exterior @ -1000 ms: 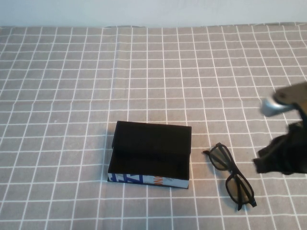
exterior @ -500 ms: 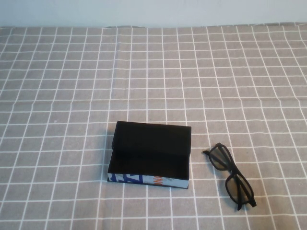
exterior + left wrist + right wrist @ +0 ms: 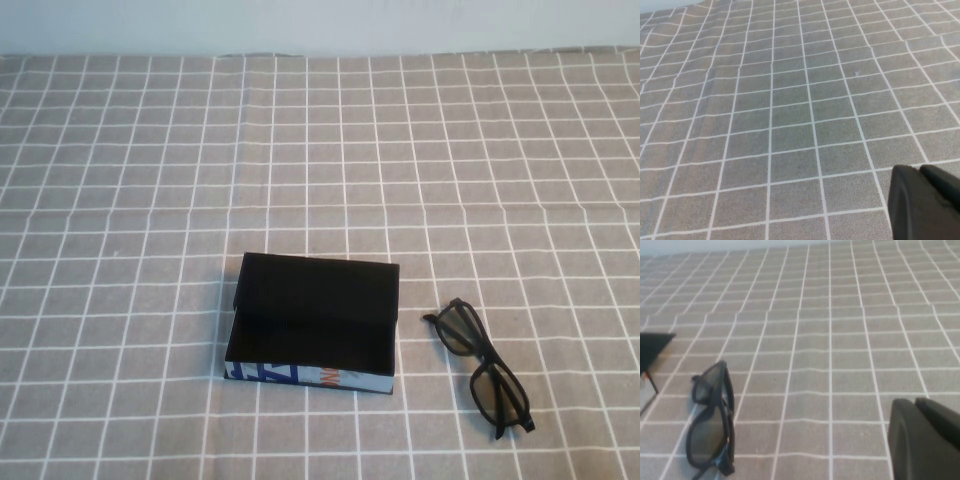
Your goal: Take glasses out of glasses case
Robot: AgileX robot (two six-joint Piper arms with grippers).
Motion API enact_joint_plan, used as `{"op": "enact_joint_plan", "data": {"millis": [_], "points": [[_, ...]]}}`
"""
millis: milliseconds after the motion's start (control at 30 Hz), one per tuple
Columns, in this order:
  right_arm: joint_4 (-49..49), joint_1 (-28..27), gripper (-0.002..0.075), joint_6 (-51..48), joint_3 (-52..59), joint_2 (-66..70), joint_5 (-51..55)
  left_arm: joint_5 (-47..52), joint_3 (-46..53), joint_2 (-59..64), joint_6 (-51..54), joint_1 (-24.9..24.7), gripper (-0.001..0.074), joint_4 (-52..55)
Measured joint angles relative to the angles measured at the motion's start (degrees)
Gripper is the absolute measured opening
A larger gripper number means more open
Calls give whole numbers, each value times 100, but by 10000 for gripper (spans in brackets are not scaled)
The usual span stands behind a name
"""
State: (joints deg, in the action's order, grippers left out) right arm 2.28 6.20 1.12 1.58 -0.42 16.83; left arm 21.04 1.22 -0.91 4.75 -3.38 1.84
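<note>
The glasses case (image 3: pixel 300 375) lies open near the middle of the checked cloth, its black inside empty and its flap lid tilted back. The black glasses (image 3: pixel 499 394) lie folded on the cloth just right of the case, apart from it. In the right wrist view the glasses (image 3: pixel 710 425) lie to the left of my right gripper (image 3: pixel 914 402), which is shut and empty; a corner of the case (image 3: pixel 652 350) shows beyond them. My left gripper (image 3: pixel 917 170) is shut and empty over bare cloth. Neither arm shows in the high view.
A grey cloth with a white grid (image 3: pixel 320 150) covers the whole table up to a pale wall at the back. A shallow crease runs across the cloth behind the case.
My right arm, which stood at the right edge of the high view beside the glasses a second ago, has drawn back out of that view. The case and glasses have not moved.
</note>
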Motion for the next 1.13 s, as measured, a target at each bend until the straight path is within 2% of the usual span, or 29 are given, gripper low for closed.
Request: {"op": "enact_joint_plan", "data": {"millis": [1133], "points": [[-51, 0, -18, 0, 0, 0, 105, 0, 0, 0, 0, 0, -4, 0]]}}
